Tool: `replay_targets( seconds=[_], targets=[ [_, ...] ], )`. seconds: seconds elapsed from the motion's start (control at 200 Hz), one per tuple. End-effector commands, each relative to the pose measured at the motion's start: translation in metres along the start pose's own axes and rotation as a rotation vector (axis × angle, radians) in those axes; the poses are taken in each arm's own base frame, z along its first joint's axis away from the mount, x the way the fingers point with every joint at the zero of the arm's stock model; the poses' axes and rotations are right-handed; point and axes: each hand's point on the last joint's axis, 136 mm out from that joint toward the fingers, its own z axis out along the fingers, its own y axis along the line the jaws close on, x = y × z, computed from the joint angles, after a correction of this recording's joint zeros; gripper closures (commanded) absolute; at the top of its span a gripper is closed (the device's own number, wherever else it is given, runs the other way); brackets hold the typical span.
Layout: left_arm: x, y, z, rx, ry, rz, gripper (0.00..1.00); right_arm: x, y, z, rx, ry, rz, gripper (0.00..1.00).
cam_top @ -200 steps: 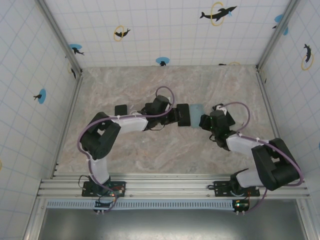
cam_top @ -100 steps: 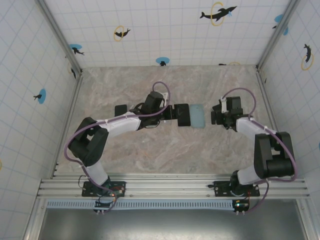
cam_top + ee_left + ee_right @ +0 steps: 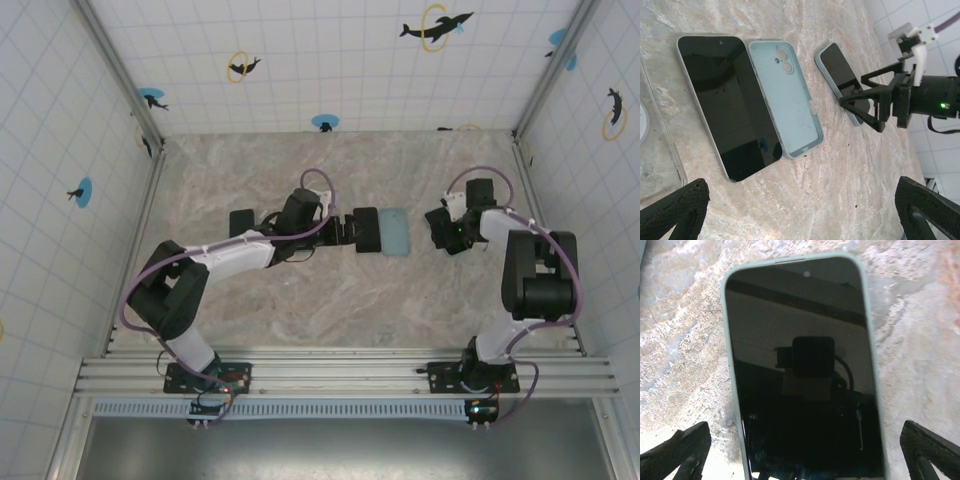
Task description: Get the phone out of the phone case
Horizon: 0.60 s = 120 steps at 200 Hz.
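My left gripper point(image 3: 343, 228) hangs wide open just left of the bare phone point(image 3: 727, 105), which lies flat beside its empty case point(image 3: 785, 97), so that one looks done. My right gripper point(image 3: 442, 230), also spread wide, hovers over a second cased phone point(image 3: 800, 375), probably lined up to grip its edges.

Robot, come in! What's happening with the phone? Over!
Left gripper open, right gripper open. Bare phone lies beside empty case. Second phone, cased, below right gripper. Nothing blocking.

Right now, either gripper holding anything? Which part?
Nothing held: left gripper is open, short of the bare phone and empty case; right gripper is open astride the cased phone, clear of its edges.
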Motion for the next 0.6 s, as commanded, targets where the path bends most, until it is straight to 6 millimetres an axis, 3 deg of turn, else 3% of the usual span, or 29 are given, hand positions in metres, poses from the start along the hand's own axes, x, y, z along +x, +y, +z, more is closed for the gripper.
replay_targets(
  seconds=[0.0, 0.42, 0.596],
  targets=[
    [-0.003, -0.008, -0.01, 0.038, -0.018, -0.001, 0.02, 0.002, 0.004, 0.006, -0.065, 0.045, -0.046, 0.0],
    [-0.001, -0.006, -0.011, 0.039, -0.015, -0.014, 0.03, 0.023, -0.006, 0.015, -0.05, 0.143, -0.074, 0.09],
    [0.0, -0.006, -0.009, 0.045, -0.001, -0.012, 0.02, 0.041, -0.007, 0.014, -0.029, 0.19, -0.082, 0.15]
  ],
)
